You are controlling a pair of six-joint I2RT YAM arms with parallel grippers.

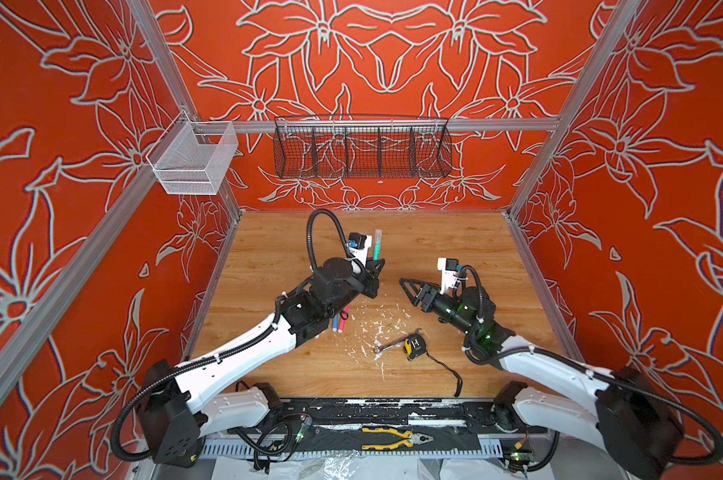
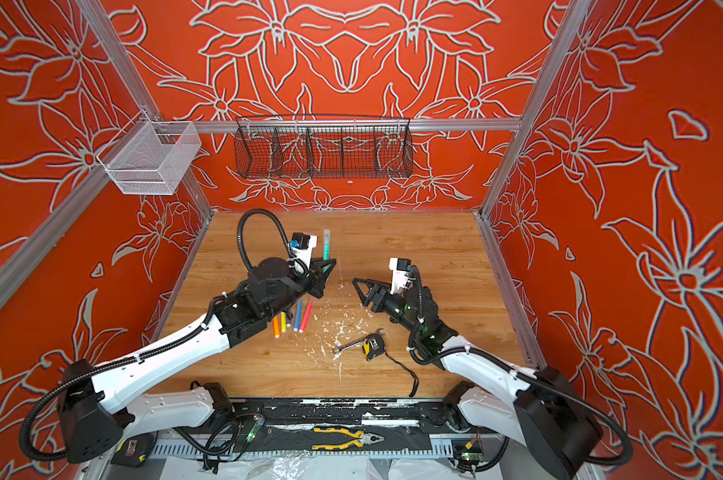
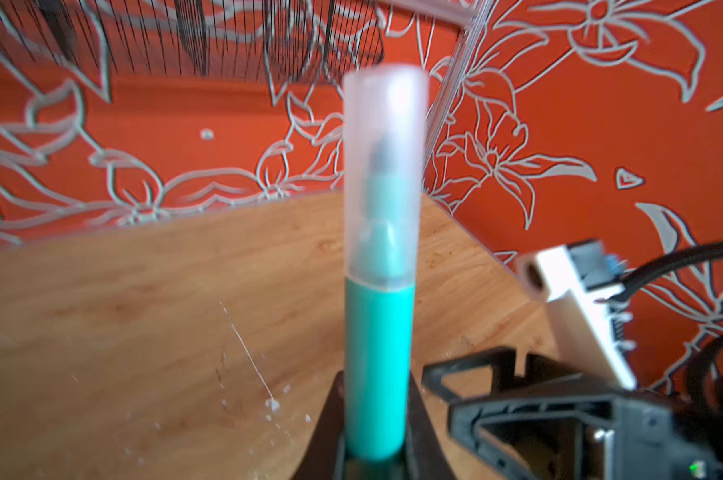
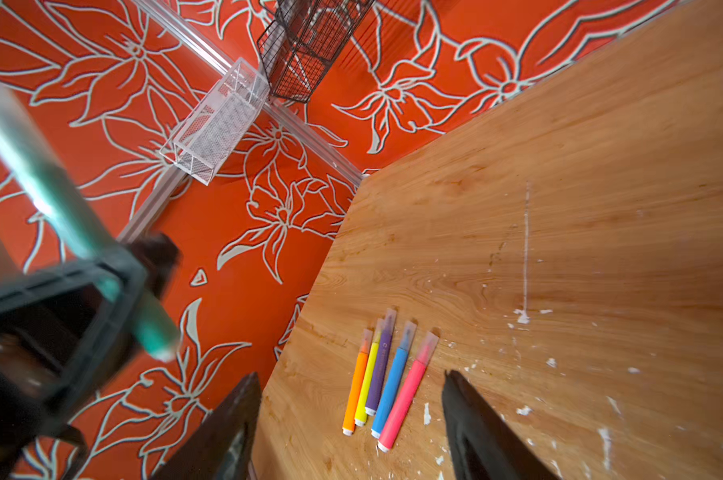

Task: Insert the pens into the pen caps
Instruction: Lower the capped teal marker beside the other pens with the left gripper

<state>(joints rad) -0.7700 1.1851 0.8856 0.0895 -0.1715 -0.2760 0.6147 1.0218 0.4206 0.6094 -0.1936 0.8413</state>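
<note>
L tool (image 1: pixel 377 264) clamped on green pen (image 3: pixel 378 365), cap (image 3: pixel 384 166) on — R tool (image 1: pixel 407 289) just beside it, apart, empty. Five capped pens (image 4: pixel 393 382) on bench (image 1: pixel 455 241) behind L tool.

Wood-grain tabletop (image 1: pixel 455 249) here, a soft satin sheen, roughened by crusty white flecks (image 1: pixel 378 328). The green pen (image 3: pixel 378 365) shows a smooth plastic barrel, and its cap (image 3: pixel 386 124) is frosted, translucent plastic. 5 more pens (image 4: pixel 393 386), same smooth plastic, each capped in that cloudy finish. The black wire basket (image 1: pixel 361 153) is thin dark metal, the white mesh basket (image 1: pixel 185 166) fine woven mesh. The wrench (image 1: pixel 391 344) glints: bare polished metal.
</note>
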